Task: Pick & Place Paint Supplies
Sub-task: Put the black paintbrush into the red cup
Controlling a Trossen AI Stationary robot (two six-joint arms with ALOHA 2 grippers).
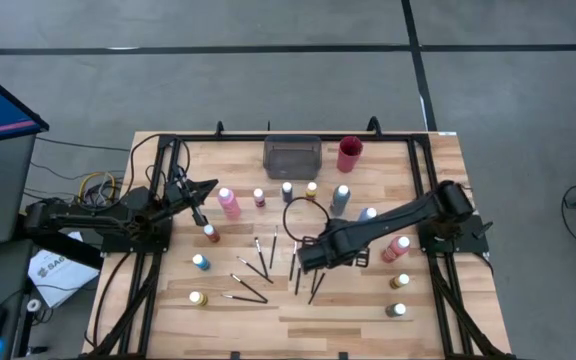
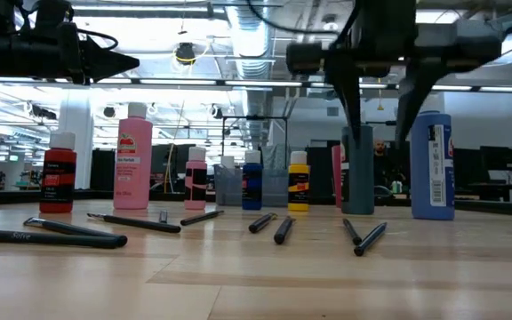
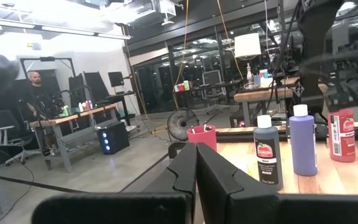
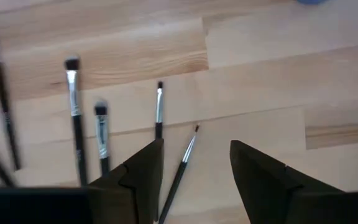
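Several thin dark-handled brushes (image 1: 265,262) lie flat on the middle of the wooden table. Small paint bottles stand upright around them, among them a pink one (image 1: 229,203) and a blue one (image 1: 200,262). My right gripper (image 1: 308,256) hangs over the brushes, pointing down, open and clear of the table (image 2: 382,116). In the right wrist view a fine brush (image 4: 183,163) lies below the gap between its fingers (image 4: 194,171), untouched. My left gripper (image 1: 204,190) waits at the table's left, shut and raised (image 3: 196,171).
A grey tray (image 1: 292,156) and a red cup (image 1: 349,153) stand at the far edge. More bottles stand near the right arm (image 1: 400,246) and toward the near right (image 1: 398,310). A black cable loops over the table's middle (image 1: 306,212).
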